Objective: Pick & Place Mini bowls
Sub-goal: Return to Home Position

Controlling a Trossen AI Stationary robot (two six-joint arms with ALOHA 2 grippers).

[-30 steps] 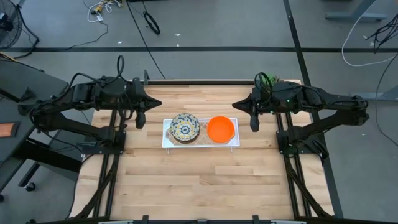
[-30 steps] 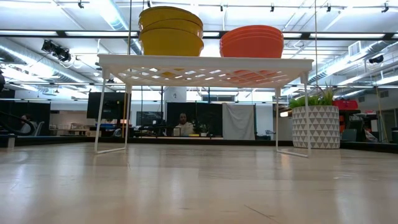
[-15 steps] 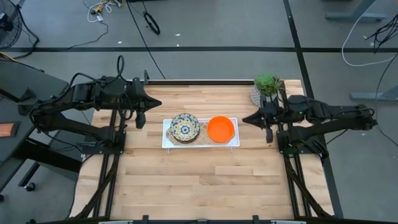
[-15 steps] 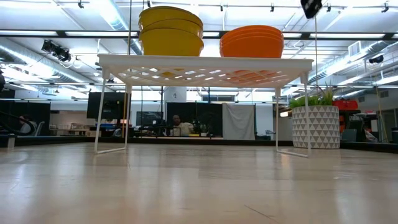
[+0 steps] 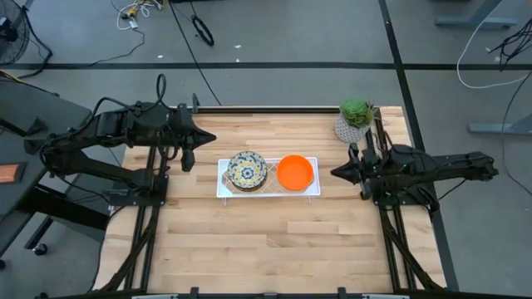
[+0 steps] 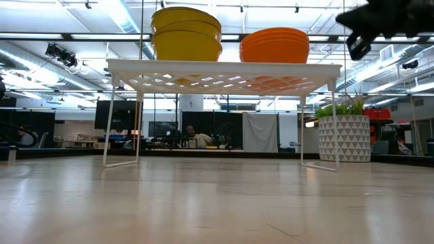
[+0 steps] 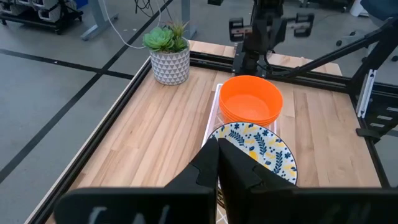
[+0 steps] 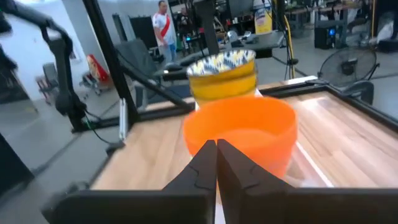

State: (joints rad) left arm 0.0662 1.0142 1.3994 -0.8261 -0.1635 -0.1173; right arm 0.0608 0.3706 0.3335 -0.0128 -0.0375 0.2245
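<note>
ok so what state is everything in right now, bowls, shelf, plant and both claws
orange bowls: stacked upright on the shelf, nearer the right arm
patterned bowls: stacked upright on the shelf, nearer the left arm
shelf: standing on its legs, mid-table
potted plant: upright, by the right arm
left claw: shut, empty, clear of the shelf
right claw: shut, empty, clear of the shelf

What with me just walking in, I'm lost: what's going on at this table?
Nothing is being handled right now. Two stacks of mini bowls sit on the white shelf mid-table: the patterned stack toward the left arm, the orange stack toward the right. The left gripper hangs shut and empty beside the shelf's left end. The right gripper, also shut and empty, is off its right end, near the potted plant.
</note>
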